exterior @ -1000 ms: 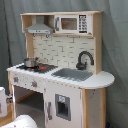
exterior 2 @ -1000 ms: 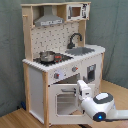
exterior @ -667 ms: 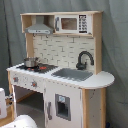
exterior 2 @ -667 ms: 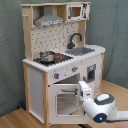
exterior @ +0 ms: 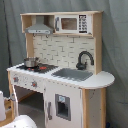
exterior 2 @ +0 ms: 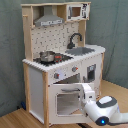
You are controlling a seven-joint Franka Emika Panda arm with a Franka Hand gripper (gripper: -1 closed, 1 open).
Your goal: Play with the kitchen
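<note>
The kitchen (exterior 2: 60,60) is standing on the wooden floor by the grey curtain. The arm's hand (exterior 2: 86,95) is sitting right at the oven door (exterior 2: 67,100), having backed away slightly over the last second. It's opening now; looks like it's working the door.

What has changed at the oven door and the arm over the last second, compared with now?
Little has visibly changed. In the second exterior view the gripper sits at the oven door as before, the arm at most shifted slightly, and the door's position looks unchanged. The pot on the stovetop, the faucet and the sink stayed put in both exterior views.
</note>
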